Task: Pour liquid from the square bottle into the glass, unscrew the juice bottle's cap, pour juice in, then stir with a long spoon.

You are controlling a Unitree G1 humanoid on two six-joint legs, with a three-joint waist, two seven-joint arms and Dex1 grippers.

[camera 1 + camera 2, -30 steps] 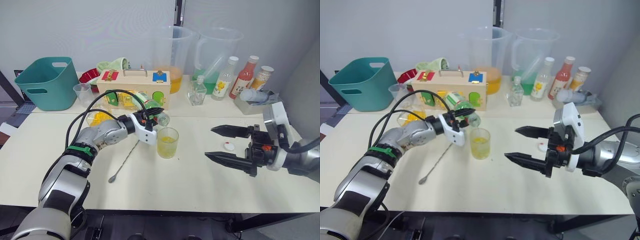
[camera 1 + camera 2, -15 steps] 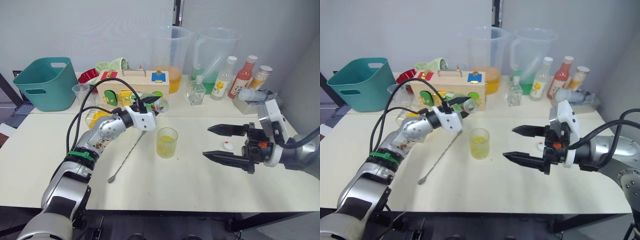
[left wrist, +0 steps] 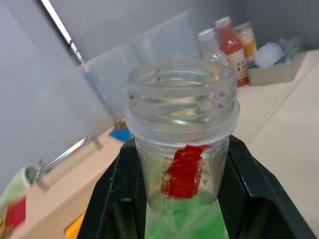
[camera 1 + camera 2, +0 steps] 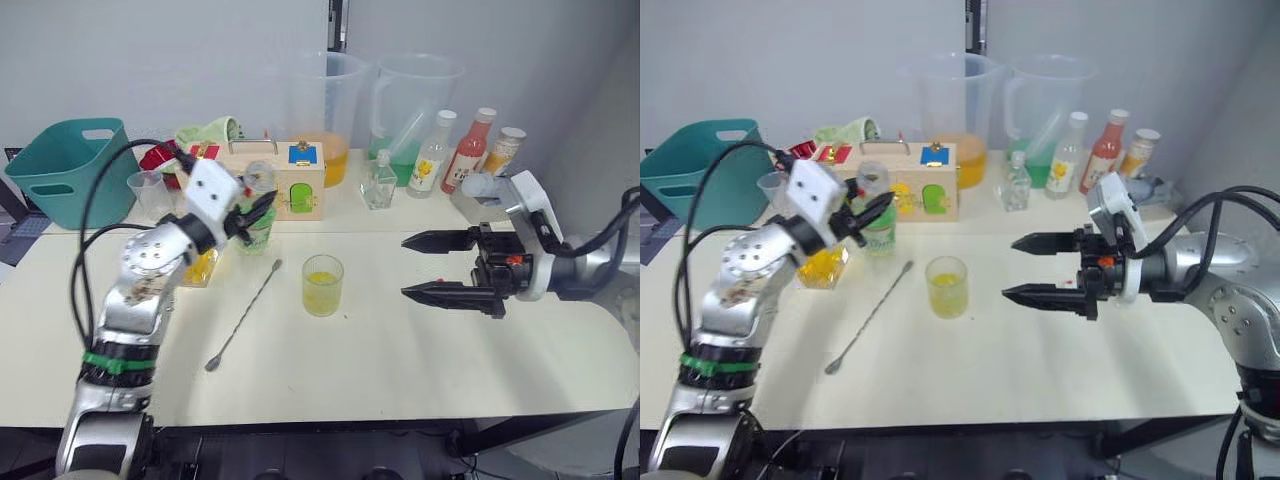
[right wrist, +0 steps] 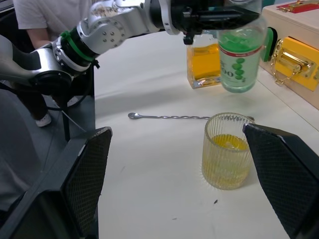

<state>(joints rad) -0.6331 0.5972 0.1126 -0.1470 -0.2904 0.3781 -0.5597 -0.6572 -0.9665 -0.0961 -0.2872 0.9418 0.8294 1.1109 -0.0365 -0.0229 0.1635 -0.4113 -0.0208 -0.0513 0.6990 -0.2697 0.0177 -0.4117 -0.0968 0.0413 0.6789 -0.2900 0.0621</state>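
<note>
While left gripper (image 4: 252,212) grasps upright juice bottle (image 4: 258,215), right gripper (image 4: 421,266) hangs released.

The juice bottle (image 5: 239,62) label shows only a partial "00".

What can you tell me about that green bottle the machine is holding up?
The juice bottle is slim, clear plastic, with a green-and-white label and pale green juice in its lower part. It is upright, its threaded neck open and uncapped. The left pincer grips it below the neck, holding it just off the table beside the square bottle.
</note>
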